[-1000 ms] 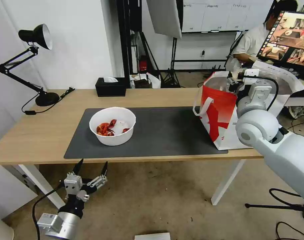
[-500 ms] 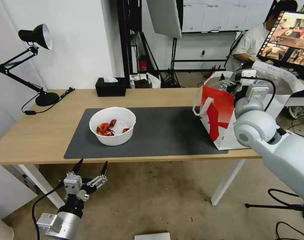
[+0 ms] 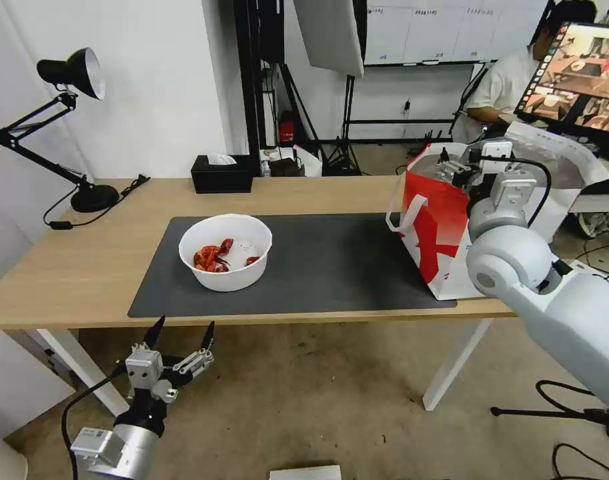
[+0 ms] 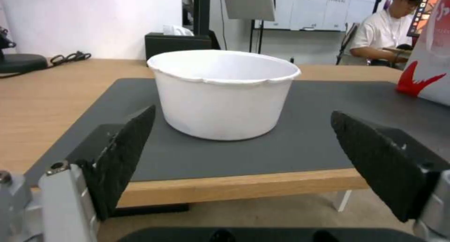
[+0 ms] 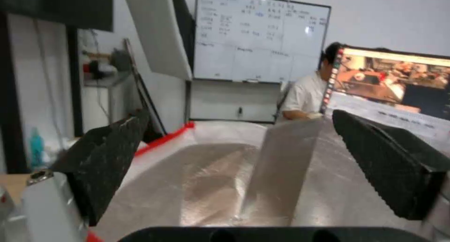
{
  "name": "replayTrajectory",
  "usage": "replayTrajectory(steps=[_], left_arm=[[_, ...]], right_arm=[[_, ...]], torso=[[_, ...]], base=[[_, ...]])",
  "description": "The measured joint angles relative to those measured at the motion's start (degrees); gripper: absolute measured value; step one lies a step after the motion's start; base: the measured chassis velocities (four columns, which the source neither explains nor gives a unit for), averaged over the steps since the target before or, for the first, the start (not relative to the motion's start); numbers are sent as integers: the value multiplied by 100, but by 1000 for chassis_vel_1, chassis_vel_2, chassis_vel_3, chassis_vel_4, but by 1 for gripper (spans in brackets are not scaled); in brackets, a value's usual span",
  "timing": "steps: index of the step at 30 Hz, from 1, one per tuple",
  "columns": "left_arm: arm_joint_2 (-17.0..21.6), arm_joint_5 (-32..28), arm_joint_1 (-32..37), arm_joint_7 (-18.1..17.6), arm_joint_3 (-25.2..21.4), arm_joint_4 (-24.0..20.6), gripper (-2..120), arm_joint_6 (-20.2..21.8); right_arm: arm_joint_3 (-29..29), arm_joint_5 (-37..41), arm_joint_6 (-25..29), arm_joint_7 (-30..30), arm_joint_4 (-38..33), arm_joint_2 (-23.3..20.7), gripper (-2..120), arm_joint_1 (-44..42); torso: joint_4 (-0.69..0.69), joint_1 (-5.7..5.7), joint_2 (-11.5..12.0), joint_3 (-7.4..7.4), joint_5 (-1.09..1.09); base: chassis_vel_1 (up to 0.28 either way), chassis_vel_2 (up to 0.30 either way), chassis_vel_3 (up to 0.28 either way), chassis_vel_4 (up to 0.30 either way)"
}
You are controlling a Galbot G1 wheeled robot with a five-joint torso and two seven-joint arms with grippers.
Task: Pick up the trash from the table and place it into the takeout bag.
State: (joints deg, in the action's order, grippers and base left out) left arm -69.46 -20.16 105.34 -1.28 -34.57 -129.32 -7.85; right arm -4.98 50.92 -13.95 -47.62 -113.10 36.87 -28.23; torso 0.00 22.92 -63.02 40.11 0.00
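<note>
While right claw (image 3: 451, 167) gapes empty over foil-lined takeout bag (image 3: 431, 227) — left claw (image 3: 179, 333) spread, seemingly idle.

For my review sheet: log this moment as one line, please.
right gripper: open, empty, over takeout bag mouth | left gripper: open, in front of table edge, facing bowl | bowl on mat, crayfish shells inside

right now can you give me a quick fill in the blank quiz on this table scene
1. The white bowl sits on the dark ____ on the table.
2. The bowl holds red crayfish ____.
3. The right gripper hangs over the open ____, fingers apart.
4. The left gripper waits open ____ the table's front edge.

Missing words: mat; shells; bag; in front of
</note>
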Motion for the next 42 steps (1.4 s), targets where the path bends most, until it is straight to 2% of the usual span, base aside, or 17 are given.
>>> replayTrajectory(steps=[5, 8, 9, 12, 17, 19, 25, 27, 28, 31, 35, 42], left_arm=[[-9, 1, 3, 0, -1, -22, 100, -3], [-20, 2, 18, 1, -6, -34, 100, -9], [-20, 2, 18, 1, -6, -34, 100, -9], [-24, 3, 25, 3, -24, -39, 100, -21], [-34, 5, 22, 4, -34, -39, 100, -35], [-56, 7, 20, 8, -41, -39, 100, -48], [-71, 19, 21, 20, -39, 7, 100, -97], [-81, 72, -13, 43, -12, 80, 100, -147], [-81, 72, -13, 43, -12, 80, 100, -147], [-108, 103, -64, 71, 66, 192, 100, -170], [-100, 117, -104, 87, 128, 270, 100, -183], [-140, 189, -144, 88, 219, 334, 100, -183]], right_arm=[[268, 183, 298, 532, -349, -158, 100, -328], [607, 407, 680, 1291, -675, -311, 100, -846], [607, 407, 680, 1291, -675, -311, 100, -846], [814, 470, 1031, 1974, -939, -479, 100, -1346], [878, 518, 1260, 2440, -1062, -597, 100, -1647], [1004, 597, 1502, 3036, -1163, -672, 100, -2055], [1128, 564, 1823, 3704, -1149, -589, 100, -2717], [1224, 232, 2091, 4024, -916, -412, 100, -3311], [1224, 232, 2091, 4024, -916, -412, 100, -3311], [1471, -248, 2412, 4284, -597, -29, 100, -4351], [1735, -576, 2557, 4403, -495, 208, 100, -4999], [1900, -1070, 2730, 4272, -445, 454, 100, -5616]], torso=[[0, 0, 0, 0, -1], [0, 0, 0, -1, -1], [0, 0, 0, -1, -1], [-1, 0, 0, -1, -1], [-1, 0, 0, -1, 0], [-1, 0, 0, -1, 0], [0, 0, -1, 0, -1], [0, 0, 0, 0, -1], [0, 0, 0, 0, -1], [-1, 0, 0, 0, 2], [-1, 0, 0, -1, -1], [-1, -1, 0, 0, 0]], base=[[0, 0, 0, 0], [0, 0, 0, 0], [0, 0, 0, 0], [0, 0, 0, 0], [0, 0, 0, 0], [0, 0, 0, 0], [0, 0, 0, 0], [0, 0, 0, 0], [0, 0, 0, 0], [0, 0, 0, 0], [0, 0, 0, 0], [0, 0, 0, 0]])
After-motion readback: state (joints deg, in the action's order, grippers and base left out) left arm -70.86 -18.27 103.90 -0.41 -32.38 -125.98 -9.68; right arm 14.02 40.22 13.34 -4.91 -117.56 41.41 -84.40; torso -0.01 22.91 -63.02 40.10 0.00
